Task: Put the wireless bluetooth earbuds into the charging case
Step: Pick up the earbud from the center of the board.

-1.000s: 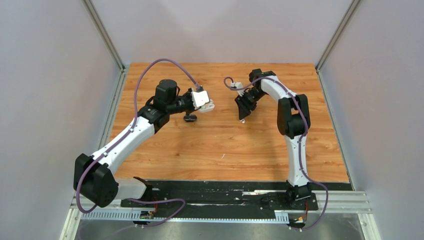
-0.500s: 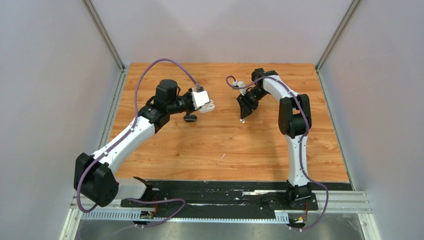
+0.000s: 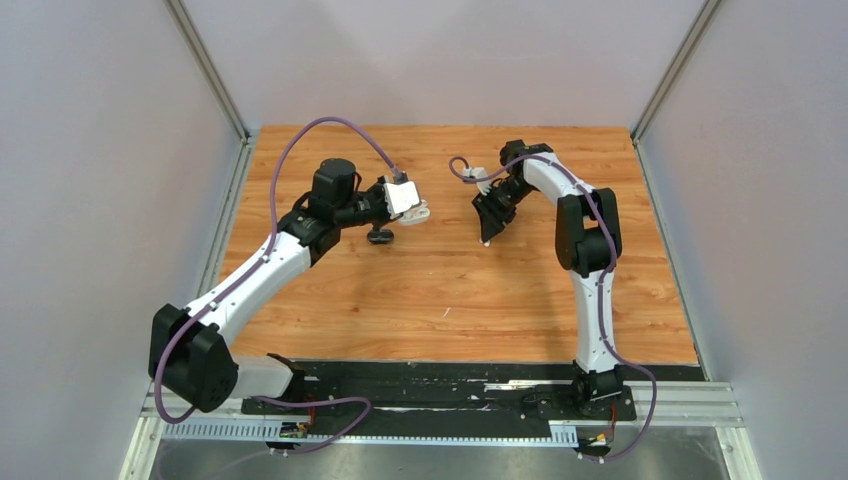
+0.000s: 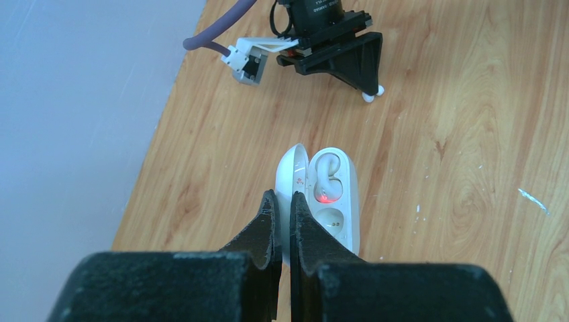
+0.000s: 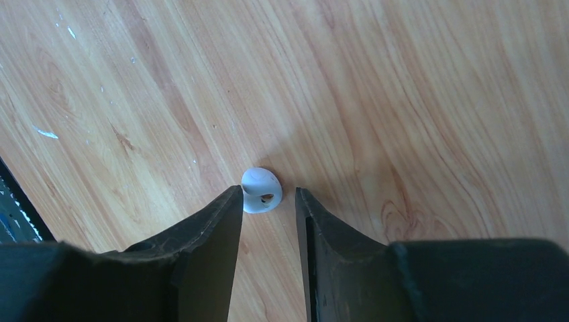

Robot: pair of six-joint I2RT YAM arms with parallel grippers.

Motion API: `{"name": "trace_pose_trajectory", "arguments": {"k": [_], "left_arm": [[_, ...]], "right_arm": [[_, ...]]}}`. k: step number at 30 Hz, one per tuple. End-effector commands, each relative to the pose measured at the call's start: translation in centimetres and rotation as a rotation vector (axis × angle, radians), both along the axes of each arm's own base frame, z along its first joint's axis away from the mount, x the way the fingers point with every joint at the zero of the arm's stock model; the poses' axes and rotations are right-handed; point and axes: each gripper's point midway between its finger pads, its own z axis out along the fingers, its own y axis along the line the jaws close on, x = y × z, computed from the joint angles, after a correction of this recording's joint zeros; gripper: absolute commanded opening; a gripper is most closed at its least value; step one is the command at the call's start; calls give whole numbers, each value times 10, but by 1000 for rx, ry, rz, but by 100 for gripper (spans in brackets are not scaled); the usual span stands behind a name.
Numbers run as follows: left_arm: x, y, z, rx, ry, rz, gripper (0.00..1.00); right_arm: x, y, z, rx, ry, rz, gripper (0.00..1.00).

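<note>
Left gripper (image 4: 283,200) clenched the charging case (image 4: 341,225), first earbud (image 4: 327,176) docked (one socket empty); right gripper (image 5: 268,192), unclenched, had the second earbud (image 5: 258,186) between its tips.

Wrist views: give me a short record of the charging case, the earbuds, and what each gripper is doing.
case: white charging case, open
far slot: seated white earbud, red light beside it
near slot: empty
left gripper: shut on the lid
loose white earbud: lying on the wooden table, at the right fingertips
right gripper: open, jaws apart, earbud not clamped
</note>
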Motion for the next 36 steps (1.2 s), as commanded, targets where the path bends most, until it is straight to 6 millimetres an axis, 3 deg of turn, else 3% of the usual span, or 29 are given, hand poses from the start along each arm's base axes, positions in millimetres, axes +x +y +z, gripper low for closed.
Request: {"name": "trace_pose_trajectory", "arguments": {"k": [1, 17, 22, 28, 36], "left_arm": [[5, -5, 17, -43, -32, -6, 0], [5, -6, 14, -52, -21, -2, 0], [5, -5, 13, -51, -23, 2, 0], [5, -5, 13, -50, -24, 0, 0], [4, -6, 13, -52, -20, -4, 0]], "right_arm": [[-7, 2, 5, 3, 4, 16, 38], [-13, 11, 4, -16, 8, 4, 33], [-6, 9, 8, -36, -27, -1, 29], [-4, 9, 17, -33, -47, -2, 22], [-3, 9, 21, -34, -55, -9, 6]]}}
